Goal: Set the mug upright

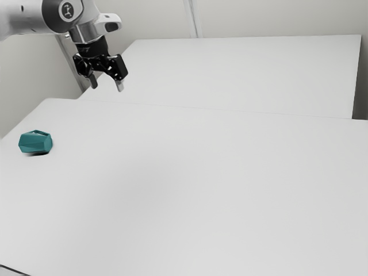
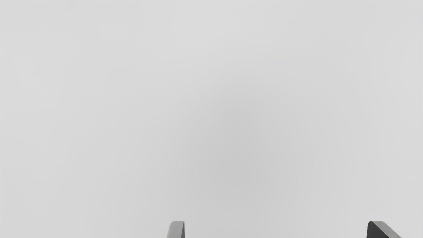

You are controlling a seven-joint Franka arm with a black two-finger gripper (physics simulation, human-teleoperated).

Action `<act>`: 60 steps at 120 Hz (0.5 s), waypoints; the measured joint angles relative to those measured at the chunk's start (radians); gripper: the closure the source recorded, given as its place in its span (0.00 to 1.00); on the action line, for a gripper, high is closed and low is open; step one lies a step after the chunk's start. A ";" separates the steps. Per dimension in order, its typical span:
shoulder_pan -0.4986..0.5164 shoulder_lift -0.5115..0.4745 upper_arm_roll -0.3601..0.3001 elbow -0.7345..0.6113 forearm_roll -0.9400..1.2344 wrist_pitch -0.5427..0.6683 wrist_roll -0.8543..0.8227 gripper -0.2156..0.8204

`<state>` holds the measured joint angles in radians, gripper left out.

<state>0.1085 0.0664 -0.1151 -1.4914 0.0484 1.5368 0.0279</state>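
Note:
My gripper (image 1: 107,87) hangs in the air above the white table in the exterior view, its two fingers spread apart with nothing between them. The teal faceted mug (image 1: 35,142) lies on its side on the table near the exterior view's left edge, below the gripper and farther to that view's left, not touching it. In the wrist view the open gripper (image 2: 276,229) has its fingertips wide apart over bare white surface. No handle can be made out on the mug.
The white tabletop (image 1: 195,190) stretches across the exterior view. Beyond its far edge lies another white surface (image 1: 241,75), with pale walls (image 1: 276,17) behind. A thin dark line (image 1: 14,270) crosses the lower left corner of the exterior view.

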 joint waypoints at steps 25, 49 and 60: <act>0.003 -0.001 -0.001 0.000 0.001 0.004 -0.001 0.21; 0.007 -0.011 -0.001 -0.007 -0.003 0.026 -0.001 0.21; 0.012 -0.014 -0.001 -0.017 -0.004 0.037 -0.001 0.21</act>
<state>0.1203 0.0522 -0.1164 -1.5085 0.0442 1.5739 0.0264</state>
